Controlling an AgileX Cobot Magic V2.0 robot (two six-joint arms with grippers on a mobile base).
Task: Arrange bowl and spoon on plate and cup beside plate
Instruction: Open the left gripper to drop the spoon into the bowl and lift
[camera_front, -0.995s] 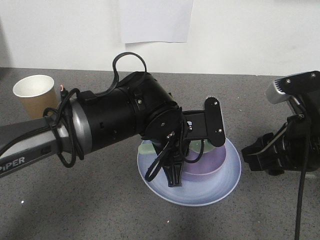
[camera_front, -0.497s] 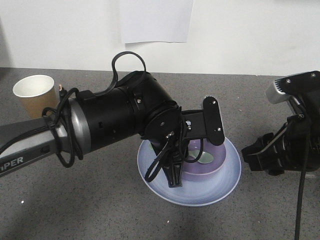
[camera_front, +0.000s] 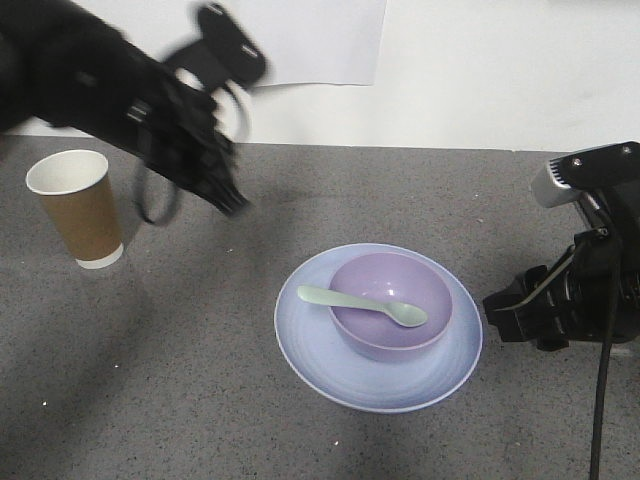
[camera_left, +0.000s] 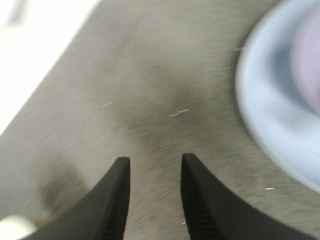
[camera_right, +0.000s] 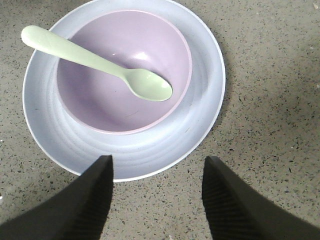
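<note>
Our left gripper (camera_left: 152, 200) hangs empty above bare tabletop, its fingers parted with nothing between them; the plate (camera_left: 272, 100) lies off to its right and the cup (camera_front: 78, 207) stands near it on the other side, well apart from the plate. We judge the cup is what remains, since the bowl (camera_right: 122, 70) sits centred on the plate and the spoon (camera_right: 95, 61) rests across it, scoop inside, handle over the rim. Our right gripper (camera_right: 157, 200) waits just short of the plate's near edge, spread wide and holding nothing.
</note>
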